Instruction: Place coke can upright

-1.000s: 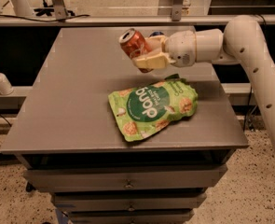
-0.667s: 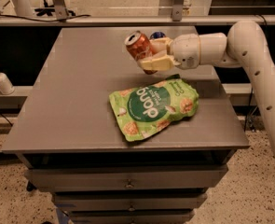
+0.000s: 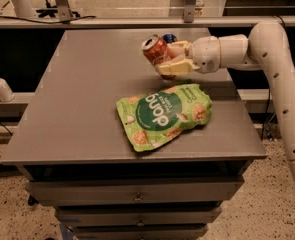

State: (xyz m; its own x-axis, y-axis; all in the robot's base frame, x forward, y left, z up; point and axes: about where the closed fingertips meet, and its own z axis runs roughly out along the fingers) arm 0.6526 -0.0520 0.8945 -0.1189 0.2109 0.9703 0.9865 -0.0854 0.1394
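Over the far part of the grey table (image 3: 77, 94): gripper (image 3: 164, 59) reaching in from the right, closed round the coke can (image 3: 154, 49) at its sides. Holds it clear of the tabletop, tilted, silver top up and to the left. Just behind the gripper, half hidden, a blue can (image 3: 169, 37). In front of the gripper and lower, apart from it, a green snack bag (image 3: 164, 114) lying flat

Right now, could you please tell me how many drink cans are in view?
2. The coke can is held tilted in the gripper above the table. A blue can peeks out just behind the gripper, mostly hidden; others could be hidden.
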